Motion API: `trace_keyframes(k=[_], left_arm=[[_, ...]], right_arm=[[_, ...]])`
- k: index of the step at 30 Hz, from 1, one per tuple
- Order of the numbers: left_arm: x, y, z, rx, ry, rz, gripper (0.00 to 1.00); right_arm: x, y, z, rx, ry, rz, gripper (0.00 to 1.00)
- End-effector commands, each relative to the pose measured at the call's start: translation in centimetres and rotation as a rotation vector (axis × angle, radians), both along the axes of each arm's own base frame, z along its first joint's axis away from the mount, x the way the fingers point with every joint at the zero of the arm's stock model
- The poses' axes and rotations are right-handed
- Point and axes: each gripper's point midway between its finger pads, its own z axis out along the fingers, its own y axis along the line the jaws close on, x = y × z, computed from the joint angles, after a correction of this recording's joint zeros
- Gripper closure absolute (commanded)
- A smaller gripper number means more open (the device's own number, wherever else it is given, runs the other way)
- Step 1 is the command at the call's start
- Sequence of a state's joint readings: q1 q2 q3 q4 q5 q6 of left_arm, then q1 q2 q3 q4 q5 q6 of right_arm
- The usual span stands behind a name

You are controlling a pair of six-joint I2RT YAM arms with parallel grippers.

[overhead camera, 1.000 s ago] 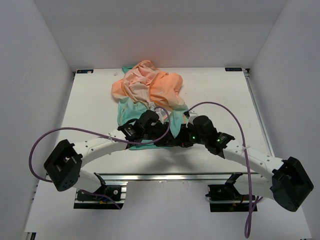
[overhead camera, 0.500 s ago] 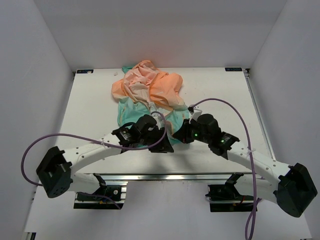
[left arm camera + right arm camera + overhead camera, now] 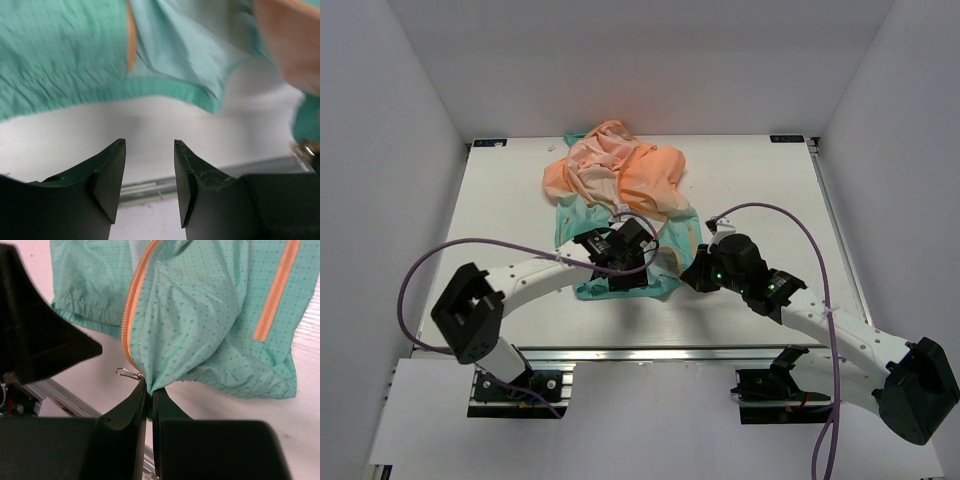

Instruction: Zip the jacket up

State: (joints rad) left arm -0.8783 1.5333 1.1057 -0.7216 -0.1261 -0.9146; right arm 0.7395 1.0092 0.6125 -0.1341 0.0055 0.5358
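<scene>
The jacket (image 3: 620,180) lies crumpled at the table's far middle, with its peach part away from me and its teal hem (image 3: 620,290) near me. My right gripper (image 3: 149,390) is shut on the teal hem (image 3: 200,315) at the foot of the orange front zipper (image 3: 132,305). A small metal pull (image 3: 127,373) sticks out beside its left finger. In the top view it (image 3: 688,272) is at the hem's right corner. My left gripper (image 3: 149,145) is open and empty, over the bare table just below the hem (image 3: 150,90). In the top view it (image 3: 625,278) is above the teal part.
An orange pocket zipper (image 3: 277,290) runs along the teal cloth at the right. The aluminium rail (image 3: 650,350) lines the table's near edge. White walls close in the table (image 3: 770,200) on three sides. Purple cables loop from both arms.
My left arm has swung down and in over the teal part, its gripper now open and apart from the right one. My right gripper has shifted slightly right, still pinching the hem.
</scene>
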Motion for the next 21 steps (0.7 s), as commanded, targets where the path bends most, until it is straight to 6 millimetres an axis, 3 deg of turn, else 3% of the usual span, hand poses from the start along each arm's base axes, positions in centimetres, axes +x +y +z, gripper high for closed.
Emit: trace_keyframes(k=[1, 5, 7, 21], left_arm=[[3.1, 0.7, 0.9, 0.052, -0.074, 0.033, 0.46], [5.5, 1.2, -0.3, 0.091, -0.088, -0.01, 0.47], [6.5, 1.5, -1.2, 0.096, -0.074, -0.011, 0.53], [6.5, 1.1, -3.7, 0.132, -0.038, -0.113, 0.55]], right_arm=[[0.6, -1.2, 0.1, -0.03, -0.026, -0.046, 1.0], [0.7, -1.5, -0.1, -0.049, -0.027, -0.048, 1.0], [0.8, -1.6, -0.2, -0.055, -0.025, -0.05, 1.0], [1.3, -2.0, -1.2, -0.069, 0.005, -0.057, 1.0]])
